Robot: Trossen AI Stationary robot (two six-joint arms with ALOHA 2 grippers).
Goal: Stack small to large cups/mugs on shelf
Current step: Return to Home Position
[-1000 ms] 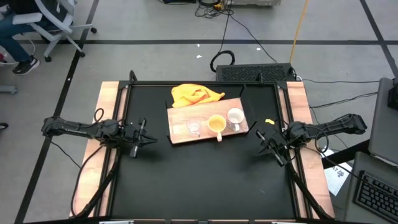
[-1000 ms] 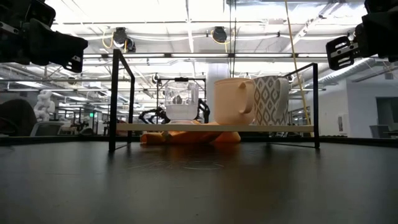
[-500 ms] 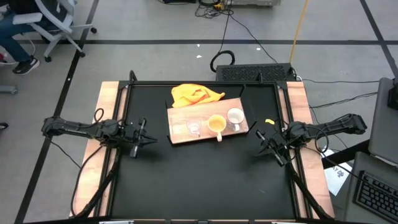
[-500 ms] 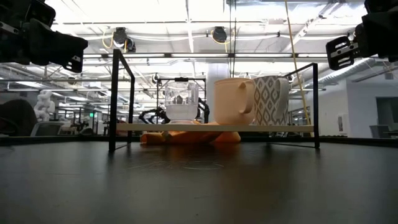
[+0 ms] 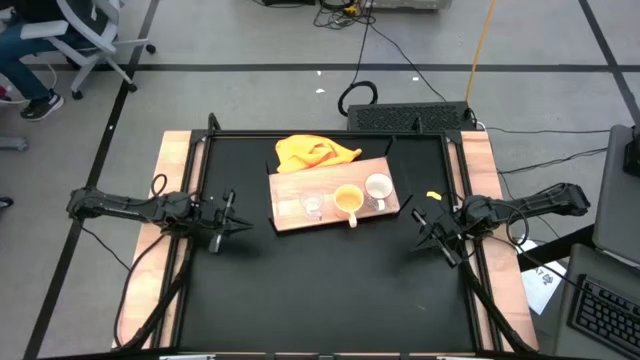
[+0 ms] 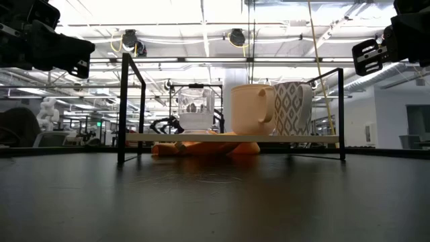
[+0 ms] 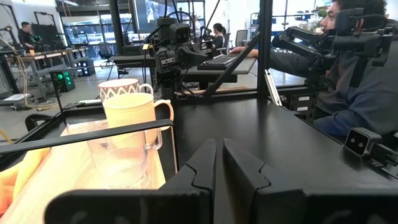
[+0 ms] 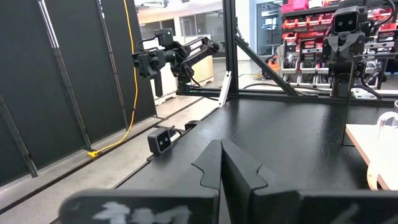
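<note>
Glass cup (image 5: 313, 205), orange mug (image 5: 347, 200) and white mug (image 5: 378, 187) are set on the shelf (image 5: 289, 192); left claw (image 5: 236, 224) and right claw (image 5: 424, 235) are pressed together.

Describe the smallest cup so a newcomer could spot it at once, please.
On the black table stands a wooden shelf with three cups in a row. The glass cup is at the end nearest the left arm. It alone is see-through and the shortest.

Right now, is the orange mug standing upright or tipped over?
Upright: the orange mug stands on the shelf, rim up.
</note>
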